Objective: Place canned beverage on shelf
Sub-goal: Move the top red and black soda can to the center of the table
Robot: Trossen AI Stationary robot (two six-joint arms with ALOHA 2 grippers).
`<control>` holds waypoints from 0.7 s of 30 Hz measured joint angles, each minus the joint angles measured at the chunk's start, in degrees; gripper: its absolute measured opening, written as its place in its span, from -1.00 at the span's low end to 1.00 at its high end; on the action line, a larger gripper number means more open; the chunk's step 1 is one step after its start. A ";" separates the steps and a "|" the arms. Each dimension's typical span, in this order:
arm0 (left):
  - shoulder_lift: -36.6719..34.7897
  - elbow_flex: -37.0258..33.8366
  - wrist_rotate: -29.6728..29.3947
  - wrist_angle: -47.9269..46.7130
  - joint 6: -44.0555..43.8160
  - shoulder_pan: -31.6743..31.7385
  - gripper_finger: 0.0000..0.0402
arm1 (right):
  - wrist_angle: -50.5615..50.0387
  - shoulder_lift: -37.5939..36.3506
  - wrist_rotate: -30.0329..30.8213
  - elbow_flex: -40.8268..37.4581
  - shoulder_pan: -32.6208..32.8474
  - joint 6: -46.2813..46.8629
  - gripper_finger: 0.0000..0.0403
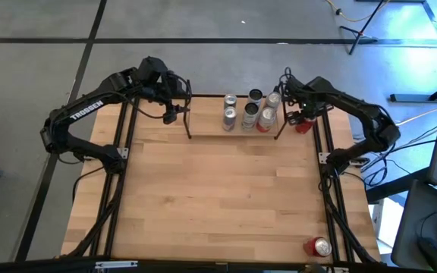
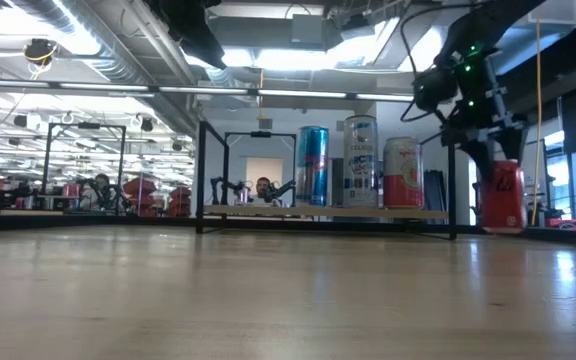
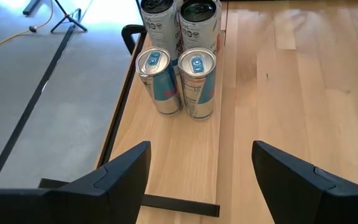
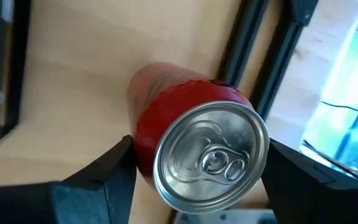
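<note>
Jaws of the right gripper [image 4: 194,165] straddle an upright red can [image 4: 197,149], one finger on each side at its top rim, close against it, though firm contact can't be told; low view shows the can [image 2: 502,195] hanging in that gripper [image 2: 488,150] with its base at tabletop level, just past the right end frame of the shelf [image 2: 328,212]. Left gripper [image 3: 201,171] has its jaws spread wide with nothing between them, hovering over the shelf plank's bare left end. Just ahead of those fingers two slim silver-blue cans [image 3: 179,81] stand side by side and touching, and right behind them two more cans [image 3: 179,18], all on the plank. From above, the shelf [image 1: 203,130] carries a cluster of six cans [image 1: 247,112] toward its right half, nearer the right gripper [image 1: 300,115] than the left gripper [image 1: 174,106]. Well apart from both jaws, another red can [image 1: 318,247] stands upright at the table's near right corner.
</note>
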 joint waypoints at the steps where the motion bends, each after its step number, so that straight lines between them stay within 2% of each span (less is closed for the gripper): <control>1: -0.02 0.00 0.00 -0.02 -0.02 0.00 0.33 | -0.78 -0.57 -0.19 -0.01 0.00 -0.09 0.29; 13: 0.00 0.00 -0.15 -0.02 -0.24 -0.02 0.33 | -5.69 -9.46 -3.54 0.11 3.94 0.30 0.30; 21: 0.00 0.00 -0.16 -0.01 -0.80 -0.09 0.33 | -8.99 -13.84 -7.65 0.13 15.31 2.00 0.30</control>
